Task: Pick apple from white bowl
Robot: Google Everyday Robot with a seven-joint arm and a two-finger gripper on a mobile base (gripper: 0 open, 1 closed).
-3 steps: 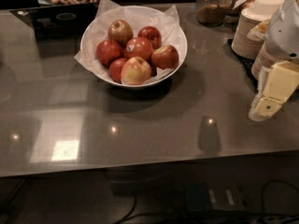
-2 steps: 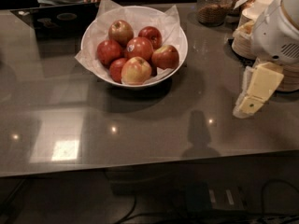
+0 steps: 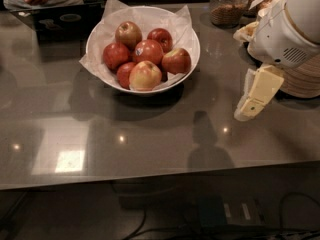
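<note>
Your gripper (image 3: 246, 114) hangs over the table, right of the bowl (image 3: 192, 43) — it is open. The apple (image 3: 176, 60) lies left of it and farther back — on the bowl's nearest side.

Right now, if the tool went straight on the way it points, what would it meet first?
Probably the grey tabletop. The tool hangs at the right, angled down and slightly left, well clear of the white bowl; depth is hard to judge.
</note>
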